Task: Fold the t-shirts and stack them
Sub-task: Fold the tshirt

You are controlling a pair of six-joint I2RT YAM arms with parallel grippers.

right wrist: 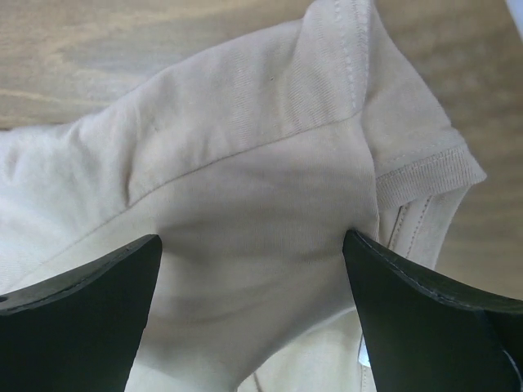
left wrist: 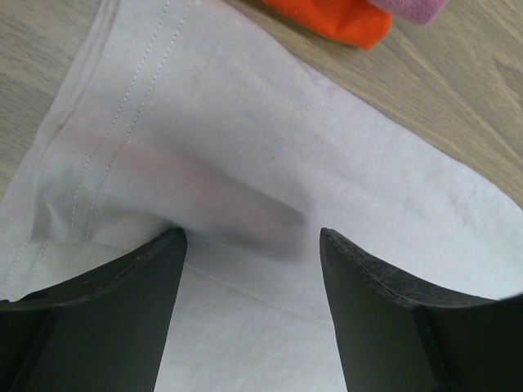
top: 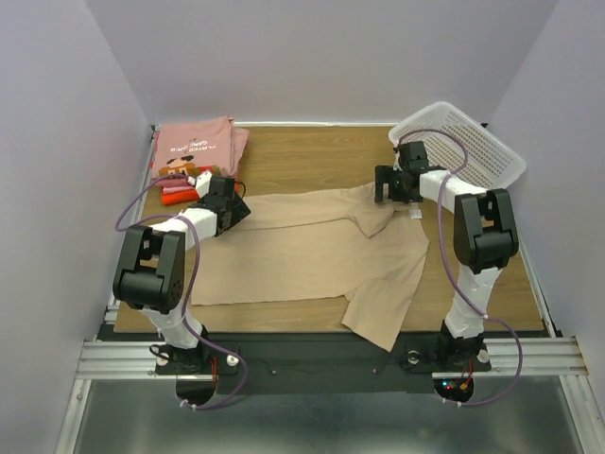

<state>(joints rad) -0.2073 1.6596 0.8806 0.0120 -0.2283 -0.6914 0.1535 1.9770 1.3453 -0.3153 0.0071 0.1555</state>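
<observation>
A tan t-shirt (top: pixel 312 255) lies spread across the middle of the table, partly folded. My left gripper (top: pixel 238 204) is open over its far left hemmed corner (left wrist: pixel 122 106), with cloth between the two fingers (left wrist: pixel 251 237). My right gripper (top: pixel 386 185) is open over the far right part by the ribbed collar (right wrist: pixel 425 171), with a raised fold of cloth between the fingers (right wrist: pixel 252 238). Folded pink t-shirts with a print (top: pixel 194 142) lie at the back left. A red-orange t-shirt (top: pixel 175 196) lies under them and also shows in the left wrist view (left wrist: pixel 327 16).
A white perforated basket (top: pixel 473 142) stands tilted at the back right, just behind my right arm. The tan shirt's lower right part hangs over the table's near edge (top: pixel 378 326). Bare wood (top: pixel 312 156) lies between the pink stack and the basket.
</observation>
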